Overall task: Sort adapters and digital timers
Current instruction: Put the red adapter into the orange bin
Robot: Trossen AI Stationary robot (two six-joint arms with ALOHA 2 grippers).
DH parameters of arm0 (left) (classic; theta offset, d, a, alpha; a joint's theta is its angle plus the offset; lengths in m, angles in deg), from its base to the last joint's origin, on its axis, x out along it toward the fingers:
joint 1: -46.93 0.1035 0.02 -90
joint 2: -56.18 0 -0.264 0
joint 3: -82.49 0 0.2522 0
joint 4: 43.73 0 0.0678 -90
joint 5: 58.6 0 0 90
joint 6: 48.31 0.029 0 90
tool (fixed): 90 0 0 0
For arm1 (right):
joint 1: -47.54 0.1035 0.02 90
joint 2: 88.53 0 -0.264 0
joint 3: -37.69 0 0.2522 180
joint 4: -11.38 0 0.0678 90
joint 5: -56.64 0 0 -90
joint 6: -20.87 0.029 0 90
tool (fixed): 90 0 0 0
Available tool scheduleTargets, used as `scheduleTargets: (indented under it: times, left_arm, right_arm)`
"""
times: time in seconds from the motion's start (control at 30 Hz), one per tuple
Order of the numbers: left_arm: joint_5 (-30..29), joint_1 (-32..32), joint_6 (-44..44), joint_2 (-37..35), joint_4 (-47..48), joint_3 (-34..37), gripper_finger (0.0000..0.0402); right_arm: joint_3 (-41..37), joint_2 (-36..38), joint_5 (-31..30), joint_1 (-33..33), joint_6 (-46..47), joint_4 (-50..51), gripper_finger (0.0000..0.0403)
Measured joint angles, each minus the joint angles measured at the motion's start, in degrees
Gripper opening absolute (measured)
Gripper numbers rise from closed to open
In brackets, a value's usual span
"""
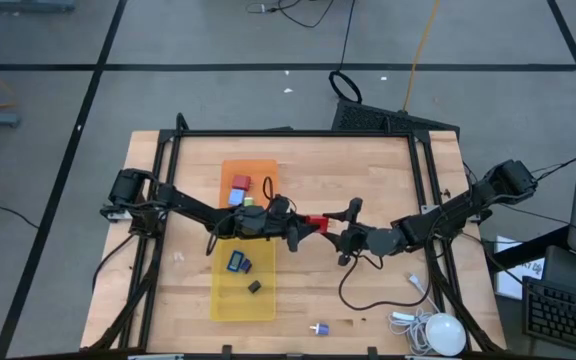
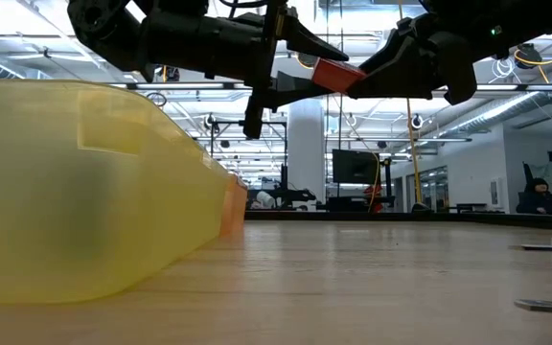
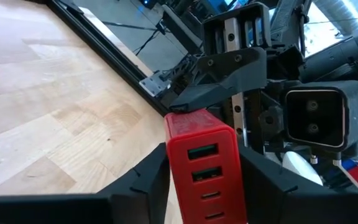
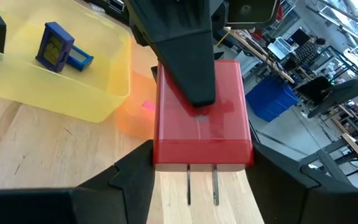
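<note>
Red adapter [image 1: 314,221] between both end effectors, yellow tray [image 1: 265,306] beside

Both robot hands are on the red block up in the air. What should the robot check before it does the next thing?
1. Right hand grips the red adapter at its prong end: ok.
2. Left hand has its fingers on both sides of the adapter: ok, but whether the grip is firm: cannot tell.
3. Adapter is lifted clear of the table: ok.
4. Orange tray with other adapters is close to the left hand: ok.
5. Yellow tray holds only the digital timers: ok.
6. White purple adapter waits near the table's front edge, unsorted: not ok.
</note>
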Motion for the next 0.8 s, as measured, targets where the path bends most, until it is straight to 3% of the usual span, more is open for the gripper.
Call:
scheduleTargets:
  times: [0.17, 0.43, 0.67, 0.8]
  left_arm:
    - [0.04, 0.39, 0.50, 0.00, 0.14, 0.02, 0.0124]
    - [-1.41, 0.73, 8.50, 0.00, -0.43, 0.04, 0.0122]
    - [-3.59, -0.20, 18.24, -1.61, 1.24, 0.02, 0.0120]
    - [-7.49, -1.65, 25.42, -5.31, 8.02, 0.02, 0.0120]
  right_arm:
    - [0.00, 0.00, -0.26, -0.01, 0.44, 0.25, 0.0217]
    - [0.02, 2.01, 0.32, -0.35, 15.54, 1.04, 0.0261]
    - [0.00, 10.90, 0.37, 0.79, 23.04, 9.97, 0.0272]
    - [0.02, 15.97, 0.37, 2.19, 23.80, 13.78, 0.0265]
